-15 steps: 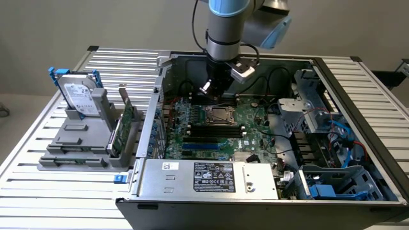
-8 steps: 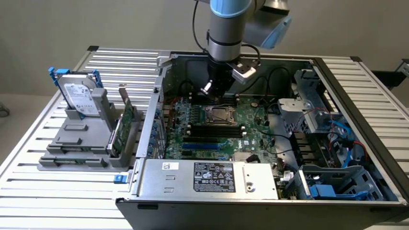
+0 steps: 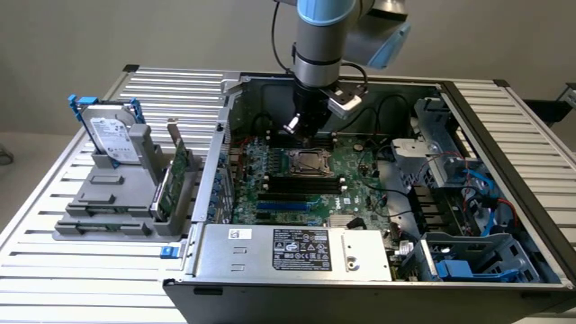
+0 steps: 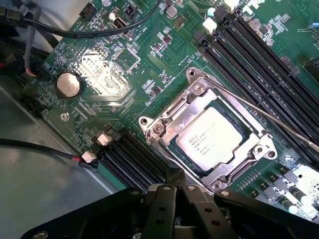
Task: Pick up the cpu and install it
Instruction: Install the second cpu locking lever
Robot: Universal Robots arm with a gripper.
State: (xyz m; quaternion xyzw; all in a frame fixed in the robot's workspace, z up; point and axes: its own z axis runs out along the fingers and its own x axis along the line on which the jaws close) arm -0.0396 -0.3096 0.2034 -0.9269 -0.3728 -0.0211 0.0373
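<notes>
The black fingers (image 4: 175,185) of the gripper (image 3: 298,138) are pressed together with nothing between them, their tips hanging just above the edge of the square metal-framed motherboard socket (image 4: 209,137). The cpu (image 4: 209,138), a small flat square chip with a silvery-white top, already lies inside that socket, seated flat within the frame. A thin metal retaining lever (image 4: 269,118) crosses over one corner of the frame.

Around the socket spreads the green motherboard (image 3: 311,189), with rows of long black memory slots (image 4: 254,64) on one side of the socket and more of them on the opposite side. A round silver coin battery (image 4: 68,85) sits on the board well apart from the socket.

The board lies in an open grey computer case (image 3: 360,270), which rests on a slatted metal table (image 3: 81,270). The grey and blue robot arm (image 3: 320,40) comes down into the case near its far wall. Near the table's edge at the exterior view's left, a grey plastic holder (image 3: 112,202) carries an upright grey rectangular hard drive (image 3: 115,138) with a white label and a green circuit card (image 3: 175,172) standing on edge.
</notes>
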